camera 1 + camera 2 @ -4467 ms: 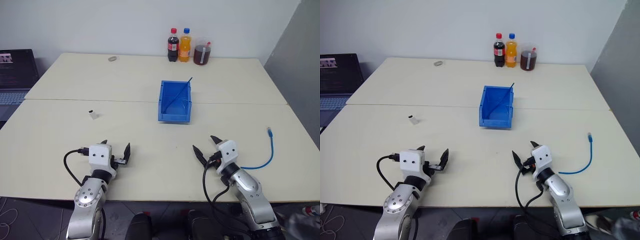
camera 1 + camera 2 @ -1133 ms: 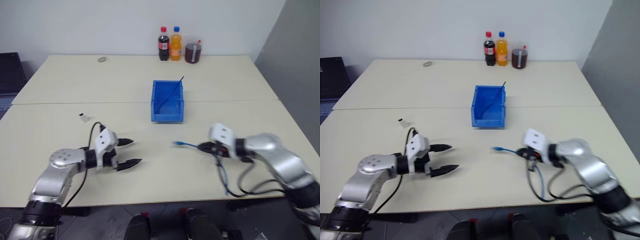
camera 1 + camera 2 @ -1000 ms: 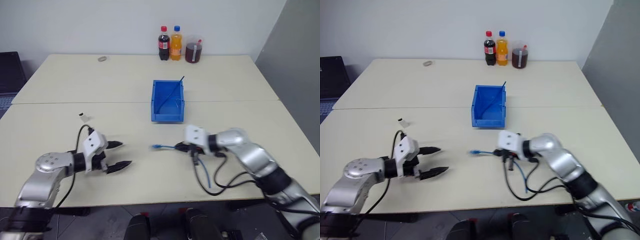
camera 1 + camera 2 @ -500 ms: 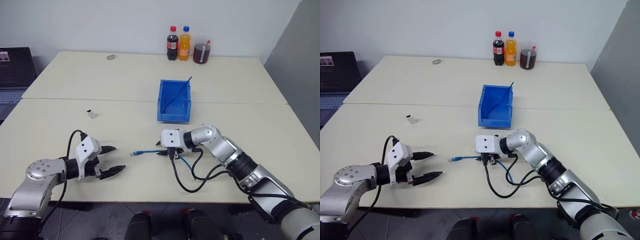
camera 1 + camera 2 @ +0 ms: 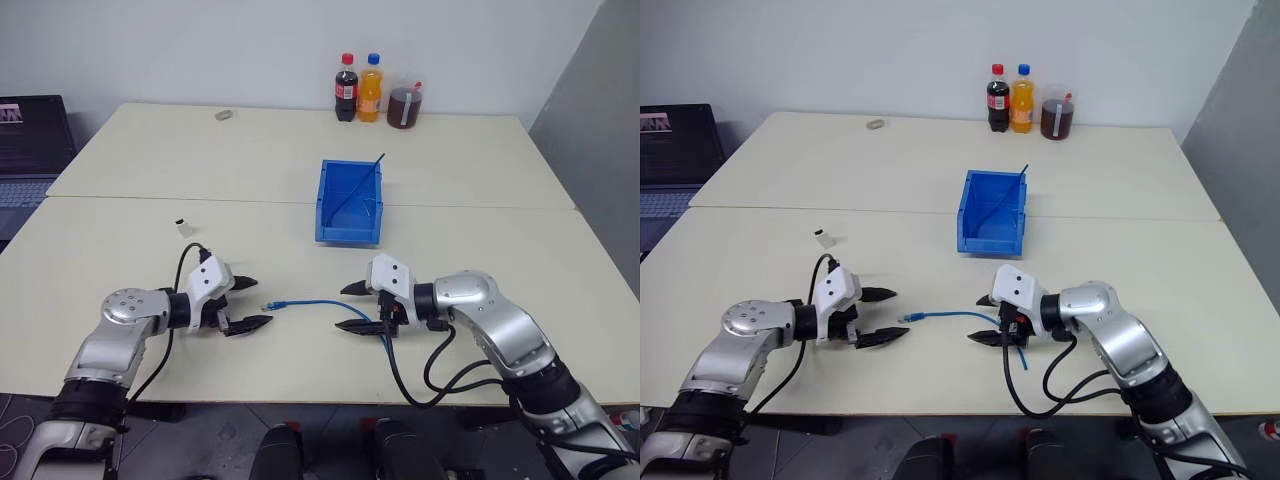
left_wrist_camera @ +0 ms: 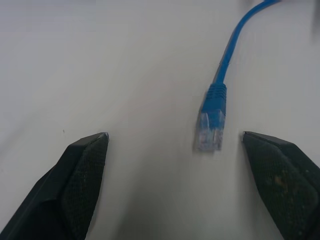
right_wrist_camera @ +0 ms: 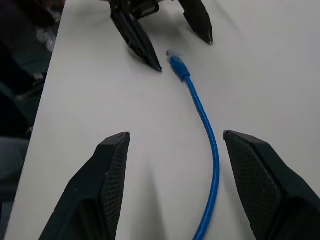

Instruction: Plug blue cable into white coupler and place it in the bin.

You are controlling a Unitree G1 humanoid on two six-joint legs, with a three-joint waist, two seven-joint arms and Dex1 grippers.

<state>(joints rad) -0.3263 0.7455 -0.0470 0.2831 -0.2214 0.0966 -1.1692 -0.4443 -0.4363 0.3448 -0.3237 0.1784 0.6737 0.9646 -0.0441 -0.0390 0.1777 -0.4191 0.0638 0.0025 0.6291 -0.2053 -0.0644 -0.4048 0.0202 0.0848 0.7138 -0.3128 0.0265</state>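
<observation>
Both tools spread wide, blue cable loose on the desk between them!

Head view: blue cable (image 5: 310,302) at six o'clock from the bin (image 5: 350,203); white coupler (image 5: 182,226) off at nine. Left wrist: left tool (image 6: 175,165) empty, plug just ahead. Right wrist: right tool (image 7: 192,172) wide, straddling cable.

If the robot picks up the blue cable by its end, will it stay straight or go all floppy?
Probably floppy: the blue cable is thin and already lies curved on the table. It looks light, so the rest would likely drag along. Its small plug seems stiffer, easier to pinch.
</observation>
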